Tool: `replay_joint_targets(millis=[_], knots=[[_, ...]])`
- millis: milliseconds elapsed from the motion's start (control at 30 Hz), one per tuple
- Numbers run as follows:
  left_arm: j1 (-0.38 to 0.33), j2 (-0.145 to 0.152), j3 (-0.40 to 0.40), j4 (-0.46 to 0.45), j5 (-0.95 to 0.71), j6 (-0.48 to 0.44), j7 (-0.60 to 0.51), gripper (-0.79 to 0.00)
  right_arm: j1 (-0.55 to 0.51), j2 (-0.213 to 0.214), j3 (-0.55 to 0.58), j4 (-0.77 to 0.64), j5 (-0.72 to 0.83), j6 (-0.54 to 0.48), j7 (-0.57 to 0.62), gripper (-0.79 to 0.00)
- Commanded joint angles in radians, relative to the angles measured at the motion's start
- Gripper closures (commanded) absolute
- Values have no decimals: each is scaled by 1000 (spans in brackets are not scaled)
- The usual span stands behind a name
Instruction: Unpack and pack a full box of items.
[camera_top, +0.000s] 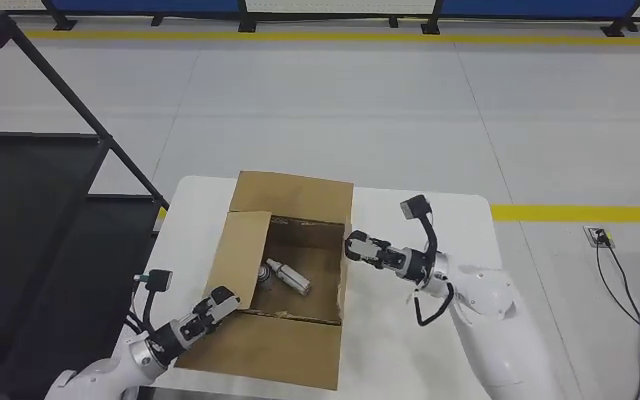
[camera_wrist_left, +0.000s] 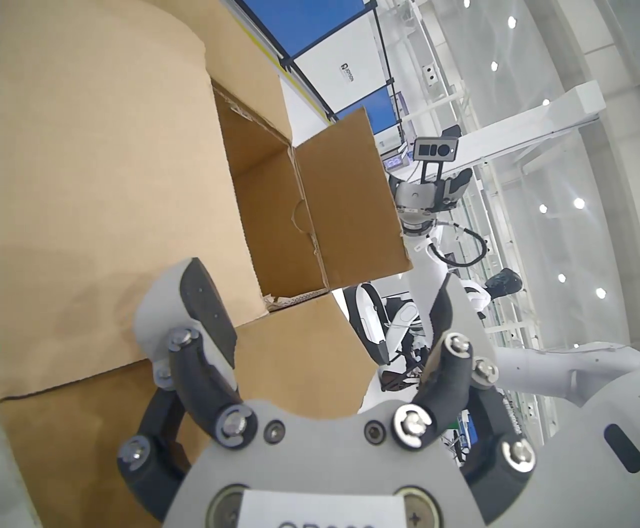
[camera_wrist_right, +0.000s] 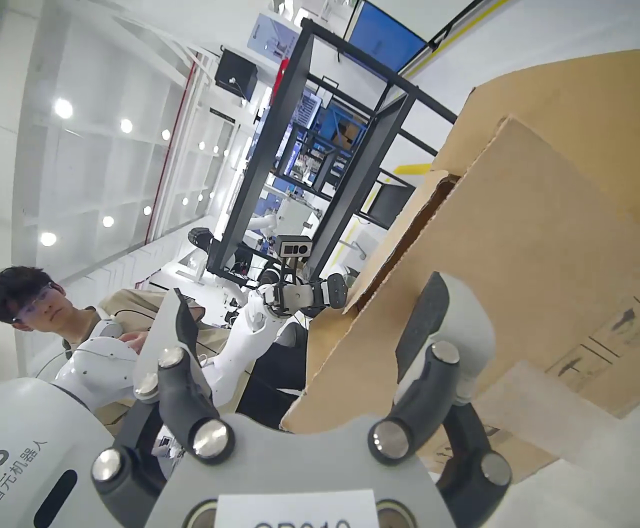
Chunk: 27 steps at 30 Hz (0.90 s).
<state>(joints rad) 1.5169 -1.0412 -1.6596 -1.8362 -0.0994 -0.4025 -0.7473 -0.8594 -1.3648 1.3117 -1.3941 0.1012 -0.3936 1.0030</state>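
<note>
Cardboard is lying just ahead of your left gripper (camera_wrist_left: 320, 285), whose fingers are standing spread and pinching nothing; that is the near flap (camera_top: 270, 350) of the box (camera_top: 295, 200). Your right gripper (camera_top: 356, 244) is also gaping empty, hovering just beside the box's side wall. Deeper in, about midway between both claws, a bottle (camera_top: 290, 278) is lying on its side, long axis running crosswise to the line joining them. Bare table (camera_top: 385, 350) beside the right claw is offering you set-down room.

Bright, even light from round ceiling lamps (camera_wrist_right: 63, 107), glaring as white spots in both wrist views. Soft shadow inside the box (camera_top: 300, 235). Wrist views bend straight lines near edges.
</note>
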Motion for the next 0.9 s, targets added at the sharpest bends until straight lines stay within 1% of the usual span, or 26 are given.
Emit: replay_joint_targets(millis=[0,233,400,567,867], knots=[[-3,0,6,3,-3,-1,1,-785,43,-6,-43,39,-12,12,-8,-785],[-24,0,25,22,-5,11,22,-785,182,-35,-183,206,-20,25,-36,-785],[-38,0,30,38,-11,23,30,-785,256,-57,-257,309,-50,28,-96,-785],[-51,1,34,53,-12,34,36,-785,300,-77,-315,389,-62,23,-141,-785],[-70,2,52,65,19,62,47,-785,340,-100,-364,488,-59,-2,-178,-785]])
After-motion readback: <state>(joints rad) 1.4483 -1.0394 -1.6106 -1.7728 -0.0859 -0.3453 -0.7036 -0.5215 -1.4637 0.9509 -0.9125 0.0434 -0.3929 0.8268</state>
